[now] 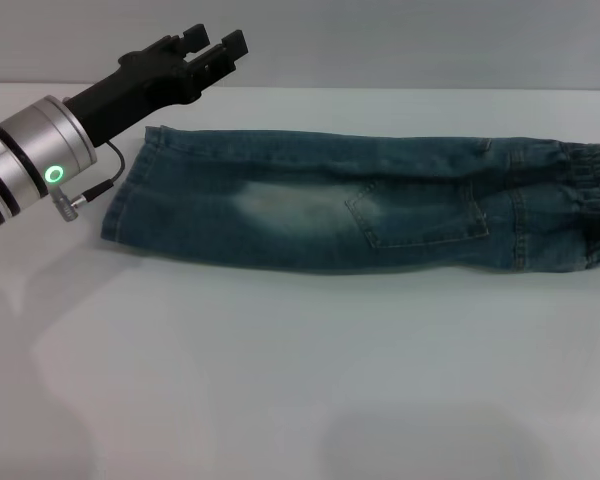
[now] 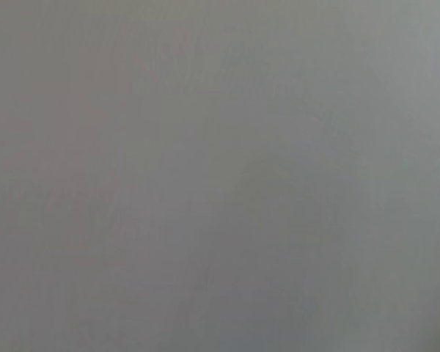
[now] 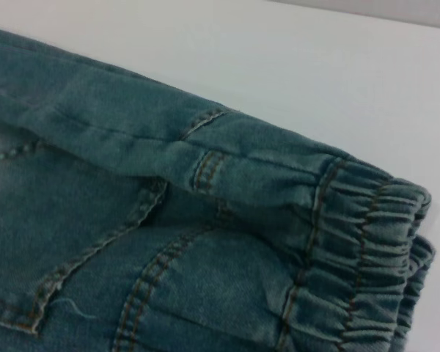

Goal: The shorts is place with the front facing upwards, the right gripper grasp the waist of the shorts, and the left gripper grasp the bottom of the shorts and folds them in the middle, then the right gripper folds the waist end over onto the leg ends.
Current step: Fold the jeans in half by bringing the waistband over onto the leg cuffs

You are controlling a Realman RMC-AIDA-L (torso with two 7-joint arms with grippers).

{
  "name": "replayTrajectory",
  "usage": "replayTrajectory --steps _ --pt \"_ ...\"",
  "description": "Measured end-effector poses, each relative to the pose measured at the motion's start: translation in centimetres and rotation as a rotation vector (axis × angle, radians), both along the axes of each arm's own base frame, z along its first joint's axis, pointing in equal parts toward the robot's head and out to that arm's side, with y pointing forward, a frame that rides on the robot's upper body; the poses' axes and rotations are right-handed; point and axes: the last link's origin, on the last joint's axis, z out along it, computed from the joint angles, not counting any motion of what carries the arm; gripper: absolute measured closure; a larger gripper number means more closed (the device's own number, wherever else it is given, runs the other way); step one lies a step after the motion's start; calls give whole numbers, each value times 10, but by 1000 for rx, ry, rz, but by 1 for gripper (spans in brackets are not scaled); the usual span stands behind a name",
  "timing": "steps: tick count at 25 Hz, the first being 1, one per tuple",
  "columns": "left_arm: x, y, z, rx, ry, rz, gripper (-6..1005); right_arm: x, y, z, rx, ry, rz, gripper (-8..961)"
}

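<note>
The blue-green denim shorts (image 1: 360,205) lie folded lengthwise across the white table. A pale faded patch and a stitched pocket face up. The leg ends (image 1: 128,195), the bottom of the shorts, point to the left. The gathered elastic waist (image 1: 588,200) is at the right edge of the head view. My left gripper (image 1: 215,45) hovers above and behind the leg ends, open, with nothing between its fingers. The right wrist view looks closely at the waistband (image 3: 367,242) and the seam beside it. My right gripper itself only just shows at the right edge of the head view. The left wrist view shows only plain grey.
The white table (image 1: 300,380) stretches wide in front of the shorts. Its back edge meets a grey wall just behind them. The silver left forearm (image 1: 25,160) reaches in from the left side.
</note>
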Motion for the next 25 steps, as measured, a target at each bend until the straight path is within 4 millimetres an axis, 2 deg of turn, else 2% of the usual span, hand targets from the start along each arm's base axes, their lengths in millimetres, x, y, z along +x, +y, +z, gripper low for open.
replayTrajectory --steps 6,17,25 --pt "-2 -1 1 4 -5 6 347 0 2 -8 11 1 7 376" --pt "-4 0 2 8 -2 16 347 -13 4 -30 3 24 34 381" --pt "-6 -1 2 9 -2 23 347 -16 5 -34 -5 24 51 395"
